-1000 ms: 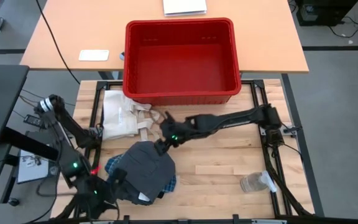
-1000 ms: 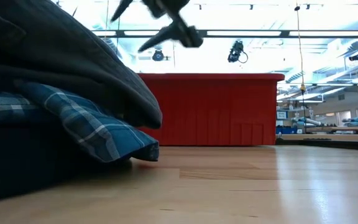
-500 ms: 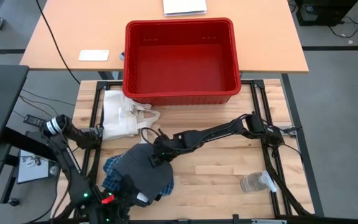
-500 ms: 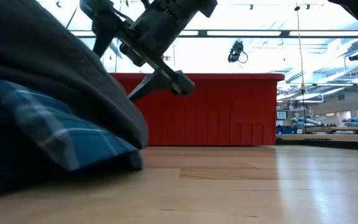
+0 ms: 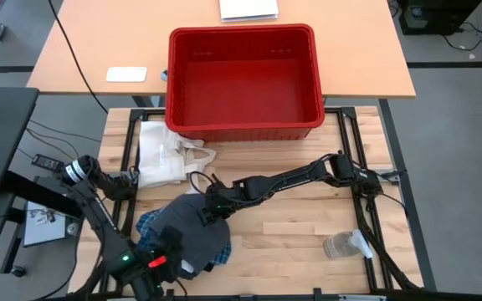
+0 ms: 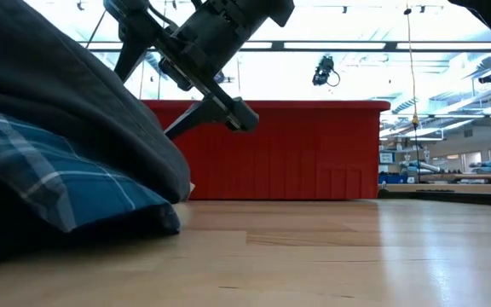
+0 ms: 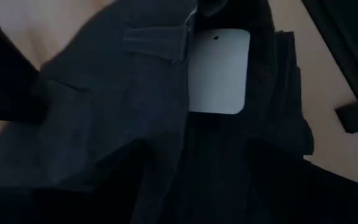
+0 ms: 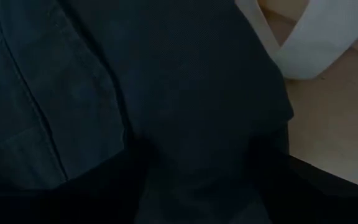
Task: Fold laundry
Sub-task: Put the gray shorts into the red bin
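Where the right arm reaches across the wooden table (image 5: 308, 226) from its base, the right gripper (image 5: 206, 209) sits low over the far edge of the dark grey garment (image 5: 192, 234). In the low view its fingers (image 6: 233, 115) appear spread apart, angled down toward the cloth; whether they have hold of the fabric cannot be told, since its wrist view is filled with dark cloth right against the fingers.

The left gripper (image 5: 167, 259) is at the near edge of the same garment, on the opposite side from the right gripper. Its wrist view shows dark grey folds (image 7: 135, 106) and a white label (image 7: 219, 71) directly ahead. Its fingers are partly open; whether they grip anything cannot be determined.

The dark grey garment lies heaped between the two grippers, on top of the blue-and-white plaid shirt (image 6: 49, 183), whose edges show beneath it on the left gripper's side and at the near corner.

Just beyond the right gripper lies a cream tote bag (image 5: 161, 150), one strap (image 8: 303, 43) showing beside the dark cloth. Farther off stands a red bin (image 5: 243, 79). A clear plastic bottle (image 5: 344, 245) lies well apart, near the right arm's base.
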`<state>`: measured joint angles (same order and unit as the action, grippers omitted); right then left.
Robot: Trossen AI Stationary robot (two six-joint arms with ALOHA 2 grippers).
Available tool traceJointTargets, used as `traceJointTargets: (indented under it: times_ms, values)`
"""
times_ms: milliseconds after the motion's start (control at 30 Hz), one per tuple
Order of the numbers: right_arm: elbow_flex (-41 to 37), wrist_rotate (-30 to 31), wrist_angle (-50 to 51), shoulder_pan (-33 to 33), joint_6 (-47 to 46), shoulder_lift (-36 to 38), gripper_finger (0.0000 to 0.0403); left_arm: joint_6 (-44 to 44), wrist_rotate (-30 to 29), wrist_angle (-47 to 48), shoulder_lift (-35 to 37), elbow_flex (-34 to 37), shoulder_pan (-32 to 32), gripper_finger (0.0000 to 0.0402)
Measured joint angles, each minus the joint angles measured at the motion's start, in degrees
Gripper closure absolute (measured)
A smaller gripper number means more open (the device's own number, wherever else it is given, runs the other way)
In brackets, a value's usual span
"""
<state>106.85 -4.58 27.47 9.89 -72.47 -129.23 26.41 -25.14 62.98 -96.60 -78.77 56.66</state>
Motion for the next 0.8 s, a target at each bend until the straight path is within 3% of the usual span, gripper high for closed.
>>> traceJointTargets:
  times_ms: [333, 600, 800]
  values:
    - [0.0, -0.4, -0.5, 0.1, 0.8, 0.1, 0.0120, -3.7, 9.9, -4.1, 0.0, 2.0, 2.3, 0.0117]
    - [0.0, -0.2, -0.9, -0.2, 2.1, 0.1, 0.0120, -3.9, 10.6, -5.0, -0.3, 2.0, 2.6, 0.0118]
    - [0.0, -1.5, -1.2, -1.2, 2.1, 0.1, 0.0119, -11.3, 17.9, -6.7, -0.5, 1.9, 2.7, 0.0118]
